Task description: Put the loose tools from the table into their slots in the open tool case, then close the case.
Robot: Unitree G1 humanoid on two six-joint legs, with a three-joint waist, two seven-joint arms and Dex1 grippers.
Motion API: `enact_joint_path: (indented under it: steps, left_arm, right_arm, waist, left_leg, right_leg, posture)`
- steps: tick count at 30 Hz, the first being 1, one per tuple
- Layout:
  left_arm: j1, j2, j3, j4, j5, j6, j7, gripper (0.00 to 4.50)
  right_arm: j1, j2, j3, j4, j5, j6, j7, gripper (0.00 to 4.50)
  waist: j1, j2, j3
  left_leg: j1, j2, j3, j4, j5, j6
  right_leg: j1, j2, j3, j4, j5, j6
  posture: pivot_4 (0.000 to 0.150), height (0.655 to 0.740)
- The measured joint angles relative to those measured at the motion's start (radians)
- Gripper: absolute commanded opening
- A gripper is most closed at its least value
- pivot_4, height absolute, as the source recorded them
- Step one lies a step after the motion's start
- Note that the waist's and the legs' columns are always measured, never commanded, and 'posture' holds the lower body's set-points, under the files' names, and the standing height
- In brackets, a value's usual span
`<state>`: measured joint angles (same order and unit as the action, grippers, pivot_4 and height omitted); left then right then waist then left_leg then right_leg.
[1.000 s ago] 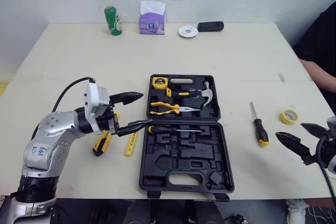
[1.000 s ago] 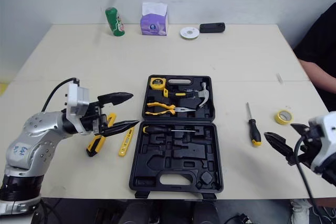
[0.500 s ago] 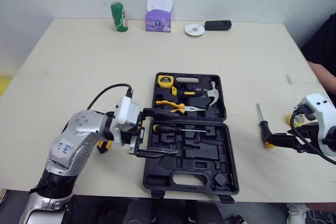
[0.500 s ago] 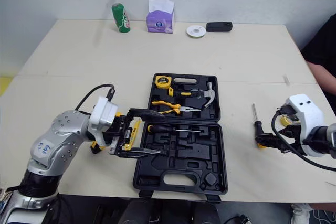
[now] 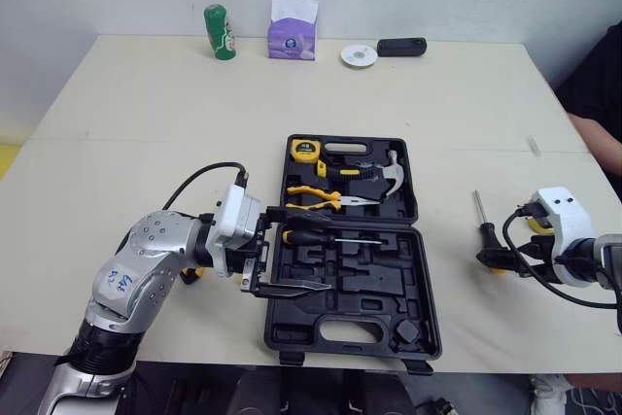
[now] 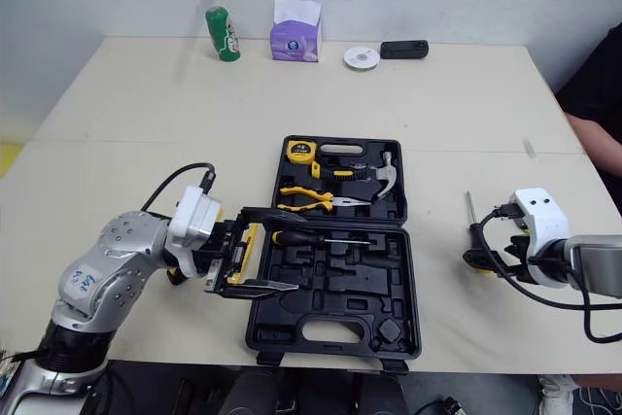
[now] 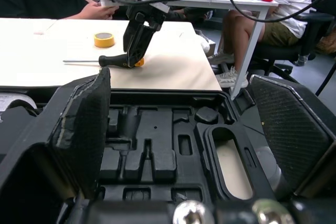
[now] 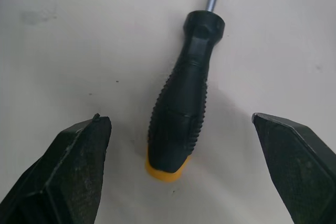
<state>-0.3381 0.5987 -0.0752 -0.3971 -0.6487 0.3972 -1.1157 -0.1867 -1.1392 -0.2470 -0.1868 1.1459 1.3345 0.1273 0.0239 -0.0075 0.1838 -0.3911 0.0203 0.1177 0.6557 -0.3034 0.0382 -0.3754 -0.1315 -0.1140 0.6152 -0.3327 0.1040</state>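
The right end effector (image 8: 177, 120) hung open over the loose screwdriver (image 5: 484, 232), its fingers on either side of the black handle. The screwdriver lay on the surface (image 5: 146, 104) to the right of the open tool case (image 5: 350, 291). The left end effector (image 5: 313, 250) was also open, spread above the left edge of the case's near half. Pliers (image 5: 321, 197), a hammer (image 5: 379, 174) and a tape measure (image 5: 304, 151) sat in the far half.
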Motion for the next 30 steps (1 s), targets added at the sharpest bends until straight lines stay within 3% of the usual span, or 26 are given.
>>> enact_joint_path:
  steps: [16, 19, 24, 25, 30]
  left_arm:
    - [0.01, 0.011, -0.002, 0.01, 0.008, -0.017, -0.018, 4.46]
    - [0.006, 0.011, -0.002, 0.018, 0.01, -0.017, -0.025, 4.5]
    - [-0.009, 0.011, -0.003, 0.023, 0.015, -0.023, -0.041, 4.5]
    - [-0.011, 0.011, -0.003, 0.023, 0.016, -0.023, -0.042, 4.5]
    - [-0.01, 0.011, -0.003, 0.024, 0.016, -0.031, -0.053, 4.5]
  right_arm:
    - [0.026, 0.25, -0.144, -0.128, -0.137, 0.075, -0.113, 4.5]
    - [0.039, 0.275, -0.158, -0.155, -0.168, 0.083, -0.122, 3.69]
    - [0.051, 0.336, -0.177, -0.204, -0.224, 0.085, -0.134, 1.18]
    - [0.054, 0.352, -0.188, -0.212, -0.226, 0.087, -0.138, 1.0]
    - [0.05, 0.445, -0.254, -0.234, -0.254, 0.117, -0.157, 1.0]
  waist:
    - [-0.001, 0.0, 0.0]
    - [-0.001, 0.0, 0.0]
    - [-0.002, 0.0, 0.0]
    - [-0.002, 0.0, 0.0]
    - [-0.004, -0.001, -0.001]
  left_leg:
    - [0.0, 0.0, 0.0, 0.001, 0.0, 0.0]
    - [0.0, 0.0, 0.0, 0.001, 0.0, 0.0]
    - [0.001, 0.0, 0.0, 0.001, 0.0, 0.0]
    - [0.001, 0.0, 0.0, 0.001, 0.0, 0.0]
    - [0.001, 0.0, 0.0, 0.001, 0.0, 0.0]
  right_leg:
    - [0.0, 0.0, 0.001, 0.003, 0.0, 0.0]
    - [0.0, 0.0, 0.001, 0.003, 0.0, 0.0]
    - [0.0, 0.0, 0.001, 0.003, 0.0, 0.0]
    - [0.0, 0.0, 0.001, 0.003, 0.0, 0.0]
    - [0.0, 0.0, 0.001, 0.005, 0.0, 0.0]
  posture:
    - [0.15, 0.74]
    - [0.15, 0.74]
    - [0.15, 0.74]
    - [0.15, 0.74]
    - [0.15, 0.74]
